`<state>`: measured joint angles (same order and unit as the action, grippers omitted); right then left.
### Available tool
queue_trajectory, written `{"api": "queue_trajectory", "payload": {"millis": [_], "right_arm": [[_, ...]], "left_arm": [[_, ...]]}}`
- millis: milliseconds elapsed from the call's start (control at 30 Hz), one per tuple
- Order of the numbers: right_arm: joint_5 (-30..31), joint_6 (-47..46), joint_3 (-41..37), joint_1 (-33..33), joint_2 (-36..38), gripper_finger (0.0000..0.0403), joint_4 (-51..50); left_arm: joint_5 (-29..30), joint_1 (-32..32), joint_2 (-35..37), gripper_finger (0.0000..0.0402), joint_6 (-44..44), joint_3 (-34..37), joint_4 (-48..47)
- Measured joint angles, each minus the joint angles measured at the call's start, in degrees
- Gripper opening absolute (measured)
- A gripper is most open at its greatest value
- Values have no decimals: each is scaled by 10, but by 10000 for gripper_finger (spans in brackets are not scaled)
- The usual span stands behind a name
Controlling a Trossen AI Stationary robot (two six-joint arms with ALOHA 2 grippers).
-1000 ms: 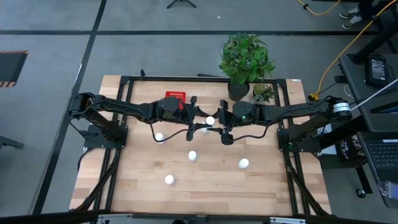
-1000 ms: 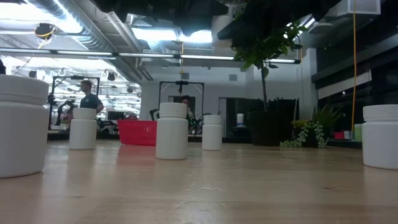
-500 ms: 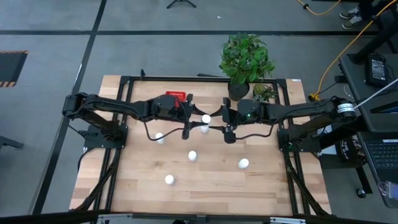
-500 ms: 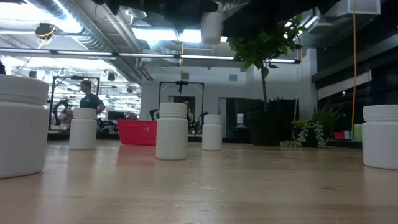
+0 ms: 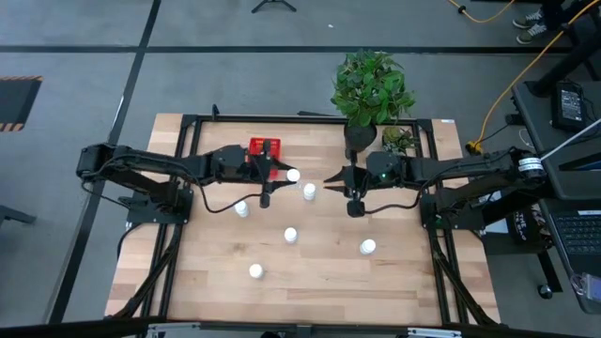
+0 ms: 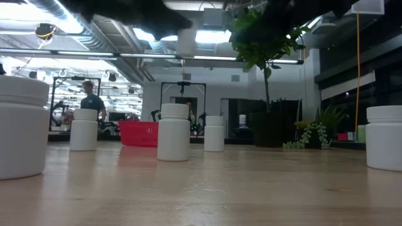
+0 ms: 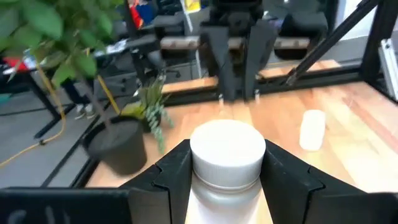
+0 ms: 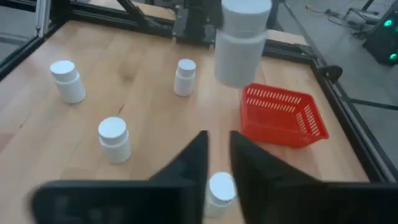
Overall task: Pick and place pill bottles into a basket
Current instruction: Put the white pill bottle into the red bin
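Observation:
My left gripper (image 5: pixel 287 175) is shut on a white pill bottle (image 7: pixel 227 162), in the air to the right of the red basket (image 5: pixel 265 147). The bottle also shows in the right wrist view (image 8: pixel 242 40) and high in the low view (image 6: pixel 186 41). My right gripper (image 5: pixel 328 180) is open and empty, level, facing the left gripper a little to its right. Several other white bottles stand upright on the table: near mid-table (image 5: pixel 309 192), left of it (image 5: pixel 242 208), and nearer the front (image 5: pixel 292 235), (image 5: pixel 367 247), (image 5: pixel 255 271). My left gripper pinches the bottle between its two fingers (image 7: pixel 171 174), one on each side of its upper body (image 7: pixel 205 196) at and below the cap. The fingers lie level and come from the table's left. The bottle stands upright, lifted clear of the table.
A dark pot with a leafy plant (image 5: pixel 362 131) and a smaller plant (image 5: pixel 398 141) stand at the table's far right. The basket (image 8: pixel 283 115) sits by the far edge. A black frame borders the table (image 5: pixel 310 282). A person (image 6: pixel 91 100) stands far off in the room.
My left gripper has carried the bottle toward the table's left, closer to the basket, still upright and clear of the table. My right gripper has drawn back toward the table's right, away from the bottle.

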<state>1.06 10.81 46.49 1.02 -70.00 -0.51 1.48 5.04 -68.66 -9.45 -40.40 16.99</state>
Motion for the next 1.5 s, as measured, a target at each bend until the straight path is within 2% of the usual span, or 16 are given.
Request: {"api": "queue_trajectory", "payload": {"millis": [33,100,233,500,833,1000,1133,1300,1500], "right_arm": [[0,0,-6,0,5,25,0],[1,-2,-21,0,14,10,6],[12,-18,-63,0,25,11,59],[19,-48,-130,0,32,5,104],[24,-91,-151,29,34,2,136],[25,-90,-151,34,29,2,128],[23,-88,-151,34,21,2,132],[24,-85,-151,34,17,2,136],[24,-84,-151,34,17,2,141]], "left_arm": [[5,0,11,152,7,13,0],[6,0,35,152,14,38,-3],[20,0,80,152,18,78,17],[126,1,143,152,38,114,-38],[231,31,121,152,92,128,-12],[179,57,110,152,86,155,24],[176,87,110,152,80,156,26],[114,140,107,152,65,163,33],[26,215,74,152,62,225,164]]}}
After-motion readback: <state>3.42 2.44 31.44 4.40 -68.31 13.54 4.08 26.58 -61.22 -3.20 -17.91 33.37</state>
